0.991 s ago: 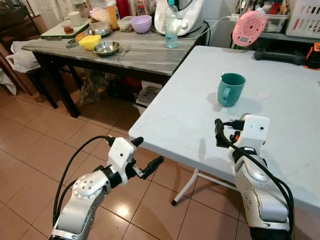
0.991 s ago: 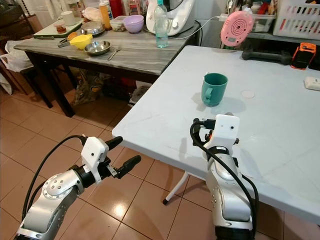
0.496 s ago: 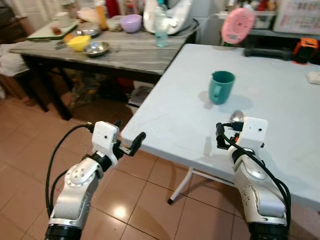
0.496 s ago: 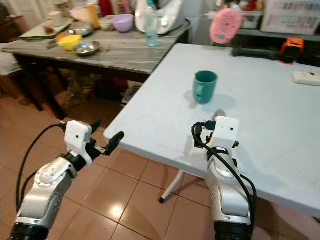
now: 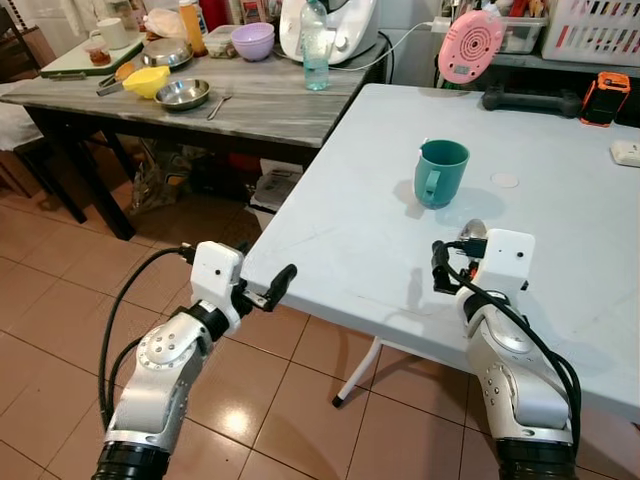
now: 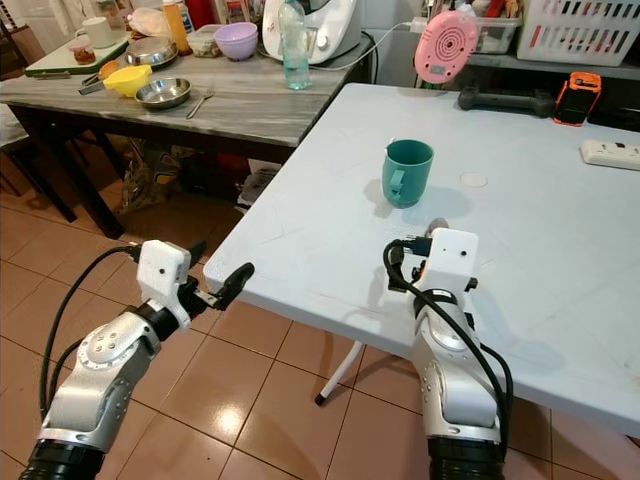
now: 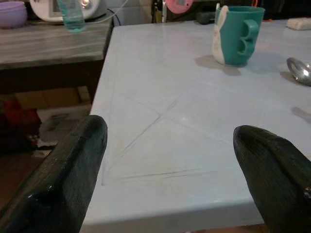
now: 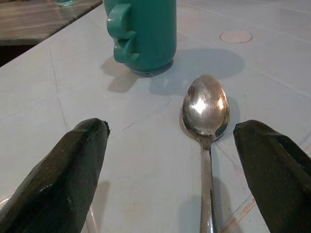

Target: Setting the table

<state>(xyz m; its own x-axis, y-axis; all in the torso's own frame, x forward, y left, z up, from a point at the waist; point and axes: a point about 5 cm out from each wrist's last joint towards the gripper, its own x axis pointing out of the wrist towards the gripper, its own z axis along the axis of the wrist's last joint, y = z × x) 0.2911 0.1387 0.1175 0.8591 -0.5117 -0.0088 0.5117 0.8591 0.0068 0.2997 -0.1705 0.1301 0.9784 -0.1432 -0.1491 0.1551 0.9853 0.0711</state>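
While the right gripper (image 8: 170, 160) stands released, the spoon (image 8: 205, 116) lies between its fingers (near the teal mug (image 8: 143, 31)).

Left arm bends up from seven o'clock, its left gripper (image 5: 262, 283) level, pointing toward two o'clock, black fingers (image 7: 68, 174) spread wide. Right arm rises from five o'clock; the right gripper (image 8: 170, 160) points toward twelve, fingers (image 8: 68, 179) parted.

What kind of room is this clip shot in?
Most likely a home kitchen or dining area. A teal mug and a spoon sit on a white folding table, and the grey side table behind holds steel bowls, a water bottle and a kitchen appliance.
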